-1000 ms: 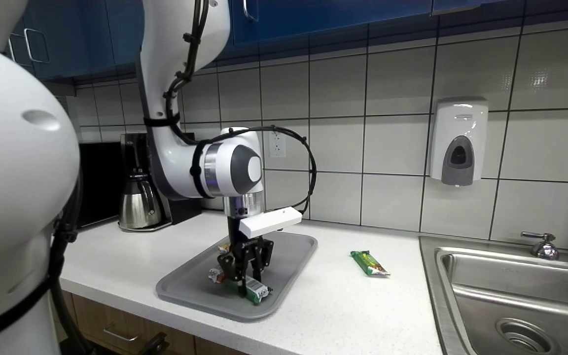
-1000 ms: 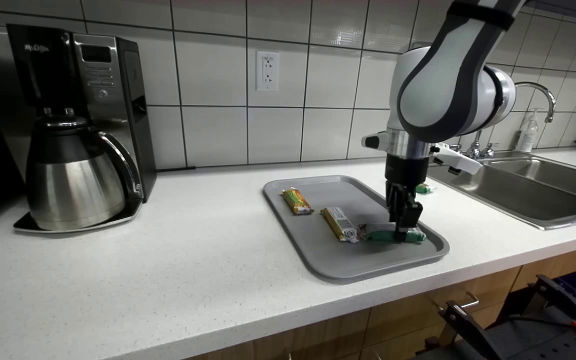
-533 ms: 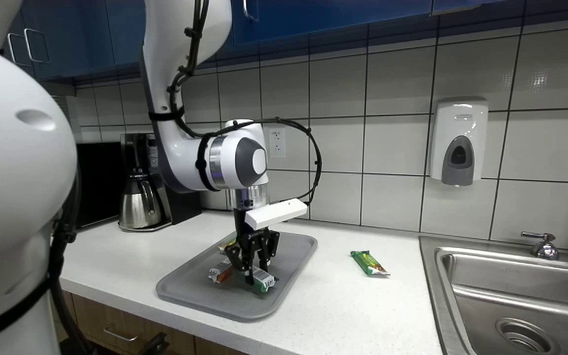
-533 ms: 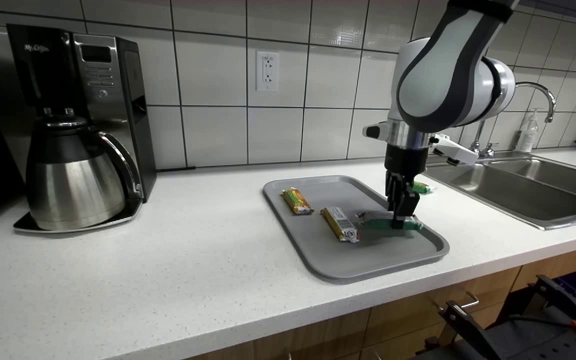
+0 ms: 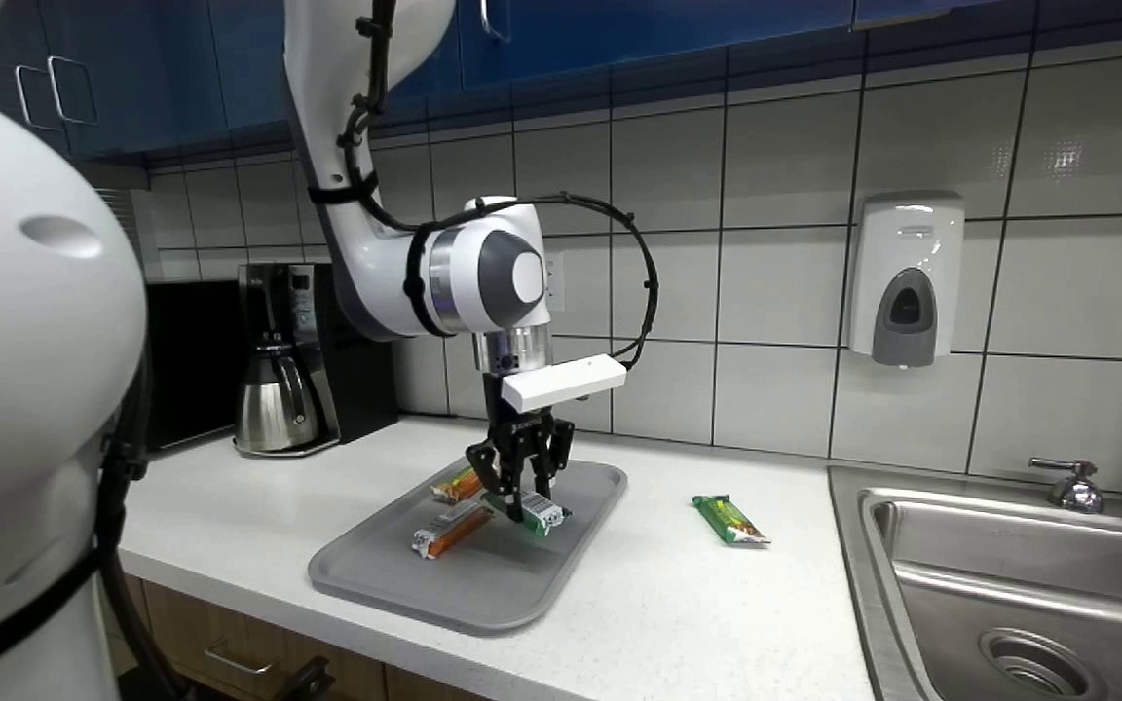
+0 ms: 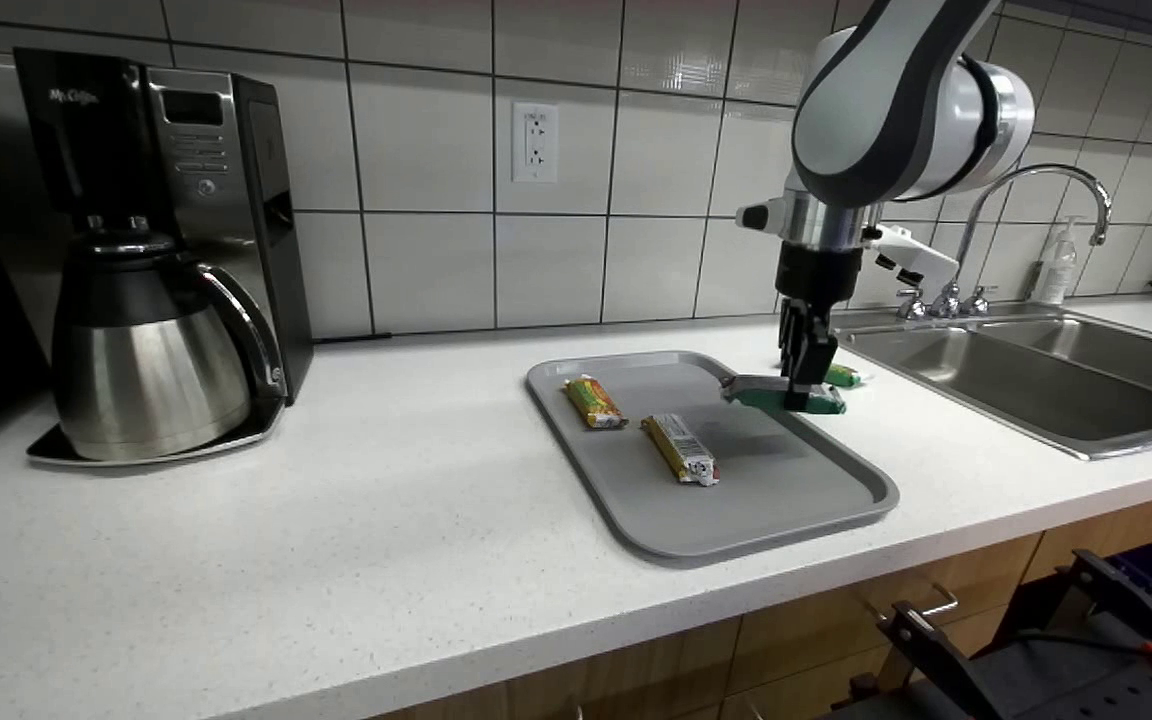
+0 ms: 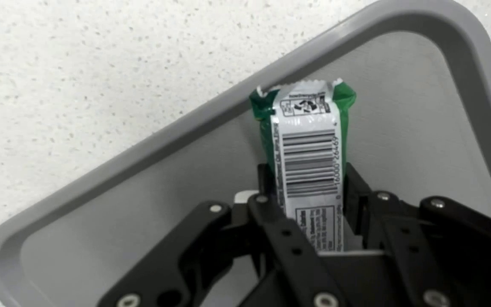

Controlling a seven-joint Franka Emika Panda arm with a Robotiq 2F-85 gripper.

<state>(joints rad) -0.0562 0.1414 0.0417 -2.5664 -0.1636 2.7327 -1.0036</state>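
Note:
My gripper is shut on a green-wrapped bar, with a finger on each long side. The bar's white barcode face is turned up, and its near end is hidden by the gripper. In both exterior views the bar hangs above the grey tray, roughly level, towards the tray's sink-side edge. Two other bars lie on the tray: an orange and yellow one at the back, and a gold one with a white label nearer the middle.
Another green packet lies on the white counter between tray and sink. A coffee maker with a steel carafe stands at the opposite end. The tiled wall carries a soap dispenser; blue cabinets hang overhead.
The gripper has risen off the tray with the green bar between its fingers, and has moved back towards the wall. The other bars and the tray have stayed in place.

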